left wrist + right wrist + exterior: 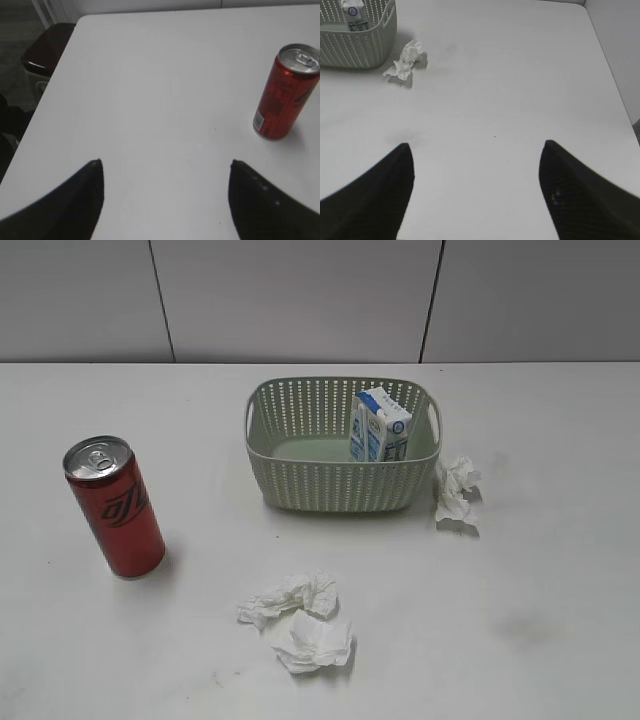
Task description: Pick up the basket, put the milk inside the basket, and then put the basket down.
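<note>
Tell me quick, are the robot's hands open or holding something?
Left gripper: open, holding nothing, above bare table near the red soda can.
Right gripper: open, holding nothing.

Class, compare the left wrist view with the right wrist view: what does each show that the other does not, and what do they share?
Only the left wrist view shows the red soda can standing upright, and a dark bin beyond the table edge. Only the right wrist view shows the basket with the milk inside and a crumpled tissue beside it. Both share the white table and an open, empty pincer at the bottom: left pincer, right pincer.
</note>
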`<action>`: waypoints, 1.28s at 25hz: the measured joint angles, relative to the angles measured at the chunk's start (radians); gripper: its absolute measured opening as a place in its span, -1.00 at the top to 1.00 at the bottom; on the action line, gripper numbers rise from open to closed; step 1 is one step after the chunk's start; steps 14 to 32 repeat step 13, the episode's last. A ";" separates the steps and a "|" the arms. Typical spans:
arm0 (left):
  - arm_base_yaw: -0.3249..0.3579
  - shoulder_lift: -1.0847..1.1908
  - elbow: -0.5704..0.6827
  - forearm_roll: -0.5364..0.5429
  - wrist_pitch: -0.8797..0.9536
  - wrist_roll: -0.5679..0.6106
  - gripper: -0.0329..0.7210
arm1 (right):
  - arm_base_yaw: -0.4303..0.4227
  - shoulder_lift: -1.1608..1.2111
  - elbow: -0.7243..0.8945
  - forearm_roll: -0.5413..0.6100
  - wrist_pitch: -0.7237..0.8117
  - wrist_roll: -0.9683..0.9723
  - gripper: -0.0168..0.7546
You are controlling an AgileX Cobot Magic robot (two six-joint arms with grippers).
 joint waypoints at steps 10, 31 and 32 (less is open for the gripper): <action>0.000 -0.041 0.009 -0.006 -0.011 0.000 -0.66 | 0.000 0.000 0.002 0.001 -0.001 0.000 -0.57; 0.000 -0.041 0.009 -0.007 -0.011 0.000 -0.66 | 0.000 0.000 0.002 0.001 -0.001 0.000 -0.57; 0.000 -0.041 0.009 -0.007 -0.011 0.000 -0.66 | 0.000 0.000 0.002 0.001 -0.001 0.000 -0.57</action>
